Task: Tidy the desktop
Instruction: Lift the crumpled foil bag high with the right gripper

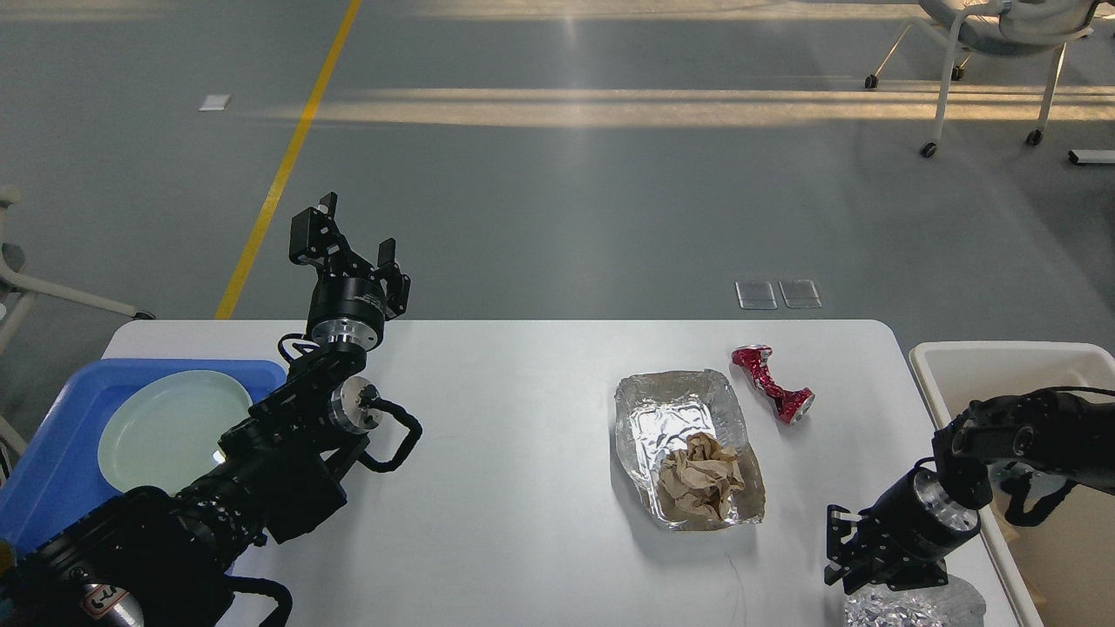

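Note:
The white desktop [523,522] holds an open foil tray [675,414] with a crumpled brown paper ball [701,483] in it. A crushed red can [773,383] lies behind it to the right. A crumpled foil wad [915,607] lies at the near right edge. My right gripper [858,579] is low over the left part of this foil, fingers pointing down; their grip is hidden. My left gripper [344,239] is open and empty, held high over the desktop's far left edge.
A blue tray [43,470] with a pale green plate [170,427] sits at the left. An off-white bin [1002,357] stands beside the right edge. A wheeled chair [1002,35] stands on the floor at the far right.

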You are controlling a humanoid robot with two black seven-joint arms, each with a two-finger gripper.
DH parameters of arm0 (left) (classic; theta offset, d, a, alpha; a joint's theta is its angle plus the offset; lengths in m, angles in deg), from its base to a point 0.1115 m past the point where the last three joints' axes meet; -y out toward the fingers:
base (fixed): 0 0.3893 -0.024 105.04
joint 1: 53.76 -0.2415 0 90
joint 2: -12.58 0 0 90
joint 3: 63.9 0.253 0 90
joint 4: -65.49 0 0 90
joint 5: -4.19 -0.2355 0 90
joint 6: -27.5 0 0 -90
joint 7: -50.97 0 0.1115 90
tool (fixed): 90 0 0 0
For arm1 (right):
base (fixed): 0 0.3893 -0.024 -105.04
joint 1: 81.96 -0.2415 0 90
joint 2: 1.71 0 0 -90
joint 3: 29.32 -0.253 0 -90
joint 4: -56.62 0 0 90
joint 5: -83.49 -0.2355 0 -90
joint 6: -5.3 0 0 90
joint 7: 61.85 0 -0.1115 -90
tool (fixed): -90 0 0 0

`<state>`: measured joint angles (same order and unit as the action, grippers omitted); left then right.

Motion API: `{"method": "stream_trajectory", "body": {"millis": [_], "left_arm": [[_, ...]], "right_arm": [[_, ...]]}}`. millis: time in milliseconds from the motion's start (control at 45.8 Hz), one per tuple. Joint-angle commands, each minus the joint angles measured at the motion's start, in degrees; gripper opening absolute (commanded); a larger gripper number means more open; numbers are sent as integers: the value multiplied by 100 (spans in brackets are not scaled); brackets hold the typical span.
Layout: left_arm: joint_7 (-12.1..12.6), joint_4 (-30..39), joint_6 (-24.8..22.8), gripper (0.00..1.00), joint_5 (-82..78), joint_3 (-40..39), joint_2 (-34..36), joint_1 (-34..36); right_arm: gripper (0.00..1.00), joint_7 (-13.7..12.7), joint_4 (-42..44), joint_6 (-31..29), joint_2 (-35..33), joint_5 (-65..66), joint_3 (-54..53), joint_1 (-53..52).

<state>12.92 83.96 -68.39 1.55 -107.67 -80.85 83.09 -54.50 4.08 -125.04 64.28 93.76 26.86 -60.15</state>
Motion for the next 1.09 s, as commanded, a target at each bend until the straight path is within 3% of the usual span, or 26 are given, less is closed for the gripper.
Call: {"method": "stream_trajectory", "body": {"millis": [0, 306, 568, 1071], "left_arm": [[0, -1, 0, 99, 0, 0, 0, 0], [0, -1, 0, 99, 0, 0, 0, 0], [0, -1, 0, 99, 0, 0, 0, 0], [0, -1, 0, 99, 0, 0, 0, 0]], "right_arm": [[0, 3, -1, -9, -16, 2, 6, -10], [0, 12, -1, -554, -69, 2, 15, -616], [0, 12, -1, -1466, -201, 19, 33, -1802], [0, 12, -1, -1466, -306, 11, -354, -5335]]}}
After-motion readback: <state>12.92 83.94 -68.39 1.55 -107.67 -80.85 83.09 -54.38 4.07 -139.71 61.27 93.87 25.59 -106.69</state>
